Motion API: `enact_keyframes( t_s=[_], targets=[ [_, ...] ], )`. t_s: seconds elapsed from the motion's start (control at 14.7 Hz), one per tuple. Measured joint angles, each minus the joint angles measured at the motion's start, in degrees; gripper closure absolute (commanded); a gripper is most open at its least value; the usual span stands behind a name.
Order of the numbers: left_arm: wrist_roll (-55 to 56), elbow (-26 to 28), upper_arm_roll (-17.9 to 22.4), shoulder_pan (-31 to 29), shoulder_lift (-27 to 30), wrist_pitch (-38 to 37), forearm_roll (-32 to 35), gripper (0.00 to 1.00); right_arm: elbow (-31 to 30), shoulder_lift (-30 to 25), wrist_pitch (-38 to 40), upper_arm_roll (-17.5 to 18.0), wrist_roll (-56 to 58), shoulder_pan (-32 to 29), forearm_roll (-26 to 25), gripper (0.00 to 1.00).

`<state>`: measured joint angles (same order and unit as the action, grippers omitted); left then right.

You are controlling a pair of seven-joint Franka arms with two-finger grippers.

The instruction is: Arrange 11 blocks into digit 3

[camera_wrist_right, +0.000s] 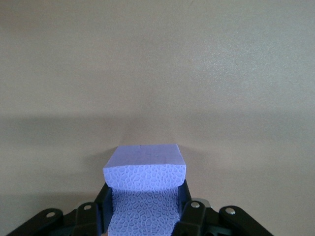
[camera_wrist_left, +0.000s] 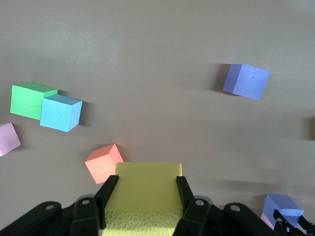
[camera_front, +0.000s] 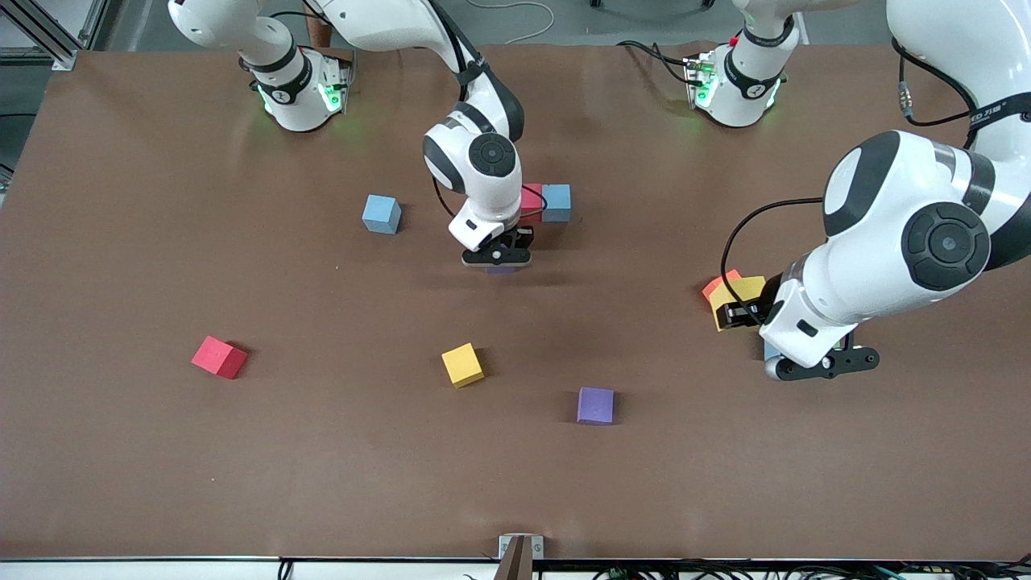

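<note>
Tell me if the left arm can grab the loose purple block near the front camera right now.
Probably not yet: the left gripper is shut on a yellow block, so its fingers are occupied. The purple block itself sits alone on open table, with nothing around it.

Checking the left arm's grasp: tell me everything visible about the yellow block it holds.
The yellow block is a matte foam cube with a pebbled near face, clamped squarely between the left end effector fingers. It sits over the left arm's end of the table, beside an orange cube; contact between them is unclear.
</note>
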<state>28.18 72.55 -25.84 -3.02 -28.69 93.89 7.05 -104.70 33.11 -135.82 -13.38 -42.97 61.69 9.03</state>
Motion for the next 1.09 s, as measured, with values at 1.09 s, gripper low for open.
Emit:
enact_keyframes(
  t_s=[1.09],
  targets=[
    [0.0, 0.2, -0.1, 0.9, 0.0, 0.0, 0.0, 0.87, 0.1, 0.0, 0.5, 0.0, -0.3, 0.1, 0.1, 0.97]
  ],
)
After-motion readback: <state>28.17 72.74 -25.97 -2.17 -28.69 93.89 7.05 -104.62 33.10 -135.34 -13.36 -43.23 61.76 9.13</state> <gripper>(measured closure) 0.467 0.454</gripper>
